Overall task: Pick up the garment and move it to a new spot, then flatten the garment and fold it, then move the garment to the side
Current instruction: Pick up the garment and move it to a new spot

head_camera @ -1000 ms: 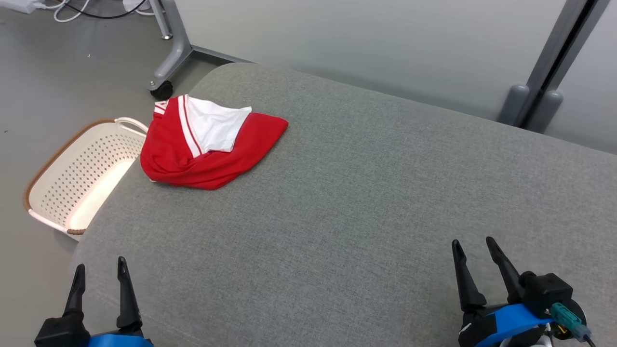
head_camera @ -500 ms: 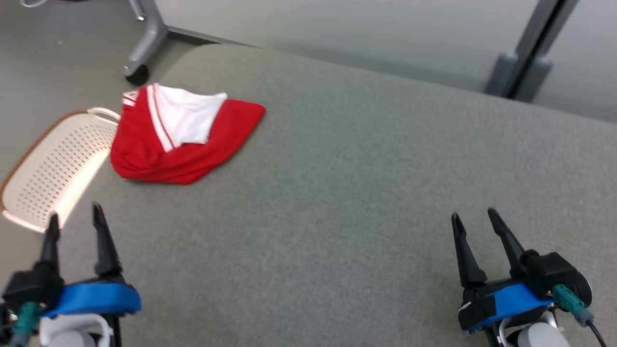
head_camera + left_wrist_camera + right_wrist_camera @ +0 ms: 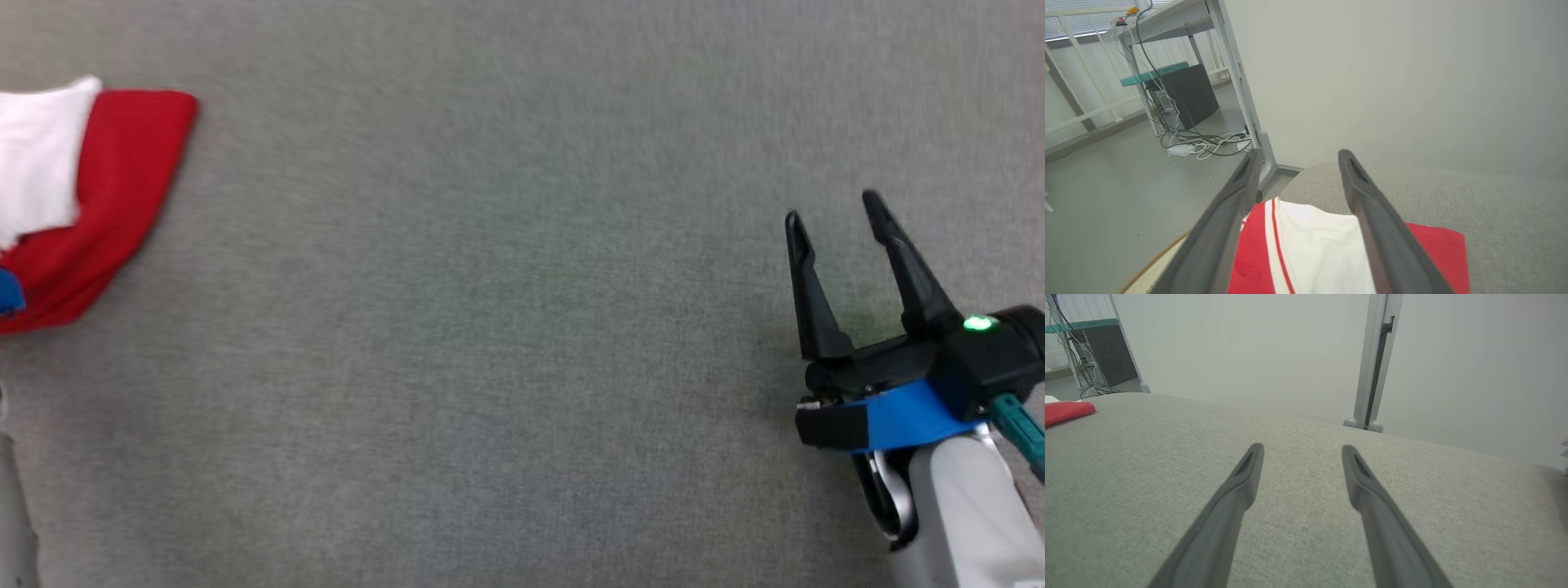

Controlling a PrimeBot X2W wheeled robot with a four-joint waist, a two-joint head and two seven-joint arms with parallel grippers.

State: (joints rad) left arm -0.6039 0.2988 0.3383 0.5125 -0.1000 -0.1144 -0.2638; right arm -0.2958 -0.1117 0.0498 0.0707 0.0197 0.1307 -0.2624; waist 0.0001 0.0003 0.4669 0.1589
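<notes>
garment (image 3: 114, 196): you're looking at red cloth with a white panel and white stripes along it, bunched in soft folds.
its place: on the grey cushion (image 3: 506, 343), near its rounded corner, at your robot's far left.
left gripper (image 3: 1300, 154): fingers spread, empty, over the garment.
right gripper (image 3: 833, 209): fingers spread, empty, well apart from it.

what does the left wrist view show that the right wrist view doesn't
Left wrist view: the garment, its white panel and stripes close ahead of the open left gripper, a basket rim, floor cables. Right wrist view: the open right gripper over bare cushion, a grey post against the wall. Both: the red garment, the grey cushion, the pale wall, a dark cabinet.
</notes>
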